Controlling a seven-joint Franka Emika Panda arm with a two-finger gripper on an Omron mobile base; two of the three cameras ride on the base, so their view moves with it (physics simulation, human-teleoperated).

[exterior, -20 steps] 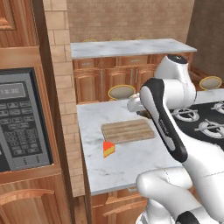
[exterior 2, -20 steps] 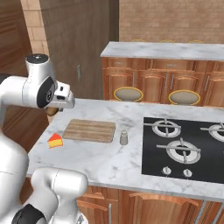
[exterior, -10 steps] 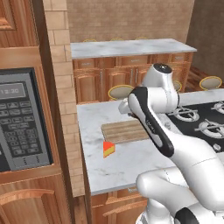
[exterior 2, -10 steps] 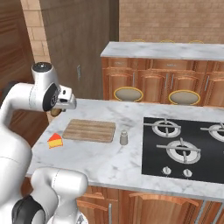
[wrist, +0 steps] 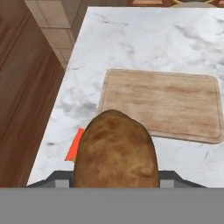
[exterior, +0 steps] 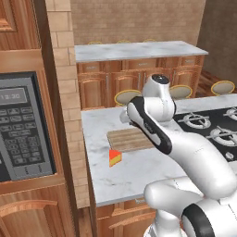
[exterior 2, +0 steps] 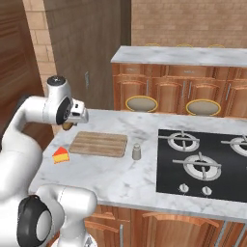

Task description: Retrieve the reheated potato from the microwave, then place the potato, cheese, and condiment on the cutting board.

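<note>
One potato, one cheese wedge, one condiment shaker, one cutting board, one microwave, several round stools, three visible stove burners

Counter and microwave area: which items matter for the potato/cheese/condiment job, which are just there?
Job:
potato, held in the gripper
cheese, on counter beside board
condiment, on counter
cutting board, nothing on it
microwave

Just there:
stovetop
stools
back counter

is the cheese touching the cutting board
Apart. The right base view shows bare counter between the cheese and the cutting board.
</note>
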